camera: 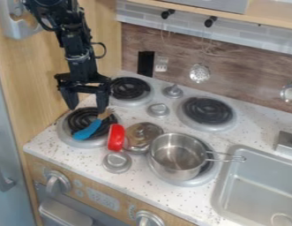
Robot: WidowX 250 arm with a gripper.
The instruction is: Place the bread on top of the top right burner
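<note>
The top right burner (208,111), a round, flat spiral coil of black metal in a silver-coloured metal drip pan (211,126), is dark and fully exposed. It lies level on the speckled white counter (249,133), near the wood-patterned back wall (243,81) and behind the round, shiny steel pot (174,164).

"How's the light in there?"

"Bright and fairly even over the speckled counter (136,176), though I can't tell where it comes from."

"Any glare?"

"Some. The steel pot (162,161) carries pale highlights, bright and dark patches mix inside it, and the metal lid (142,133) has a duller sheen. The sink (260,194) gleams softly."

"What about the darker parts?"

"The burner coils (205,109) and the arm (74,44) look nearly black, and the wood-look backsplash (242,84) is dimmer than the counter."
</note>
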